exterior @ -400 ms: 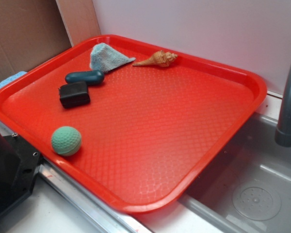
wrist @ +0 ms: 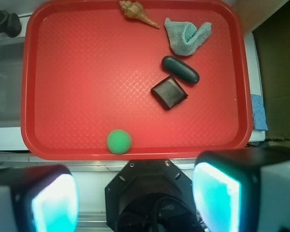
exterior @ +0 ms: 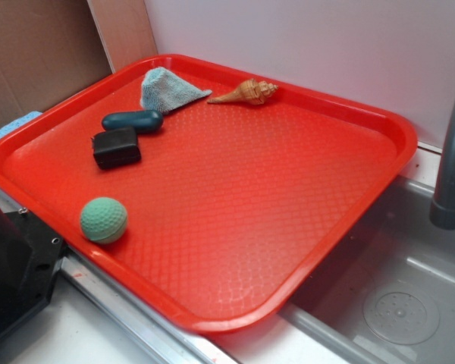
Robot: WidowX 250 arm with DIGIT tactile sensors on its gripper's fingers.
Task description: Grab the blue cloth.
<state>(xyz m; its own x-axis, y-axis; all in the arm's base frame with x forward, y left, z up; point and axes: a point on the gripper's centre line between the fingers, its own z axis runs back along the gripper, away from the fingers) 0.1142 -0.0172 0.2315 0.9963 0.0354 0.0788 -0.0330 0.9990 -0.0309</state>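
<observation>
Red tray (exterior: 349, 114) sits by a grey sink (exterior: 409, 303), faucet post (exterior: 451, 152) at the right edge of the exterior view. Blue cloth (exterior: 167, 89) lies crumpled in the tray's far corner, close to the rim; in the wrist view it is at upper right (wrist: 186, 36), one flap folded up. Seashell (exterior: 246, 92) lies just beside the cloth, pointed tip toward it, not clearly touching. Dark teal capsule (exterior: 133, 120) is near the cloth on the tray floor, with the black block (exterior: 117, 147) touching or almost touching it. Green ball (exterior: 104, 220) sits alone near the tray's front rim, well apart from the cloth. Sky-blue sponge piece (exterior: 11, 125) is off the tray, beyond its left rim. Gripper (wrist: 135, 198) is above the counter outside the tray's near rim, fingers (wrist: 215, 198) spread wide with nothing between them, well apart from the cloth.
</observation>
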